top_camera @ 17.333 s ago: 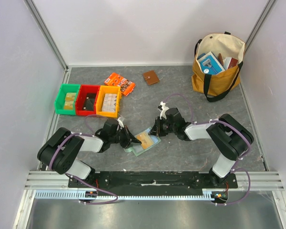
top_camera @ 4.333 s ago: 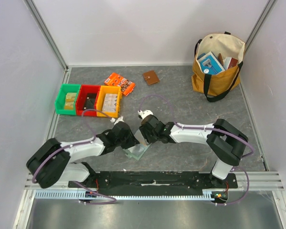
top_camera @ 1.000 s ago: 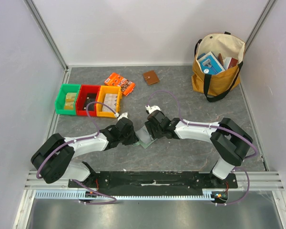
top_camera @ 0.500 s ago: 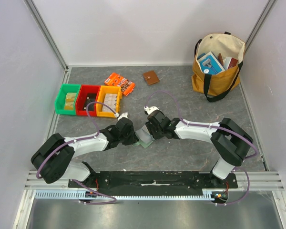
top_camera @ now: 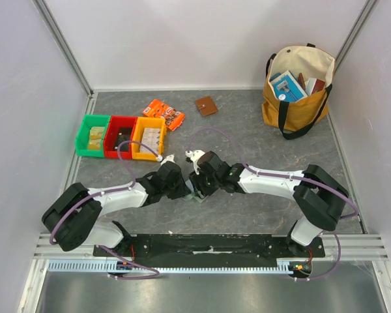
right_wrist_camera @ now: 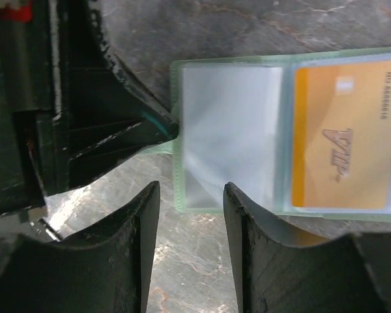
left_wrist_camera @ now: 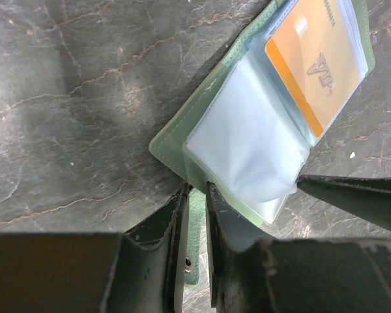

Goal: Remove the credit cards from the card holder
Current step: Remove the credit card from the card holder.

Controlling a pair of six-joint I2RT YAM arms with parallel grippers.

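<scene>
Right end effector (right_wrist_camera: 190, 190) advanced, card holder (right_wrist_camera: 228, 130) ahead

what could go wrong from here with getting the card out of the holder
1. The left gripper pinches only the small tab of the card holder, so a hard tug may slip the holder free.
2. The right gripper, jaws open, straddles the empty clear sleeve, not the orange card; closing here would likely pinch plastic instead of the card.
</scene>
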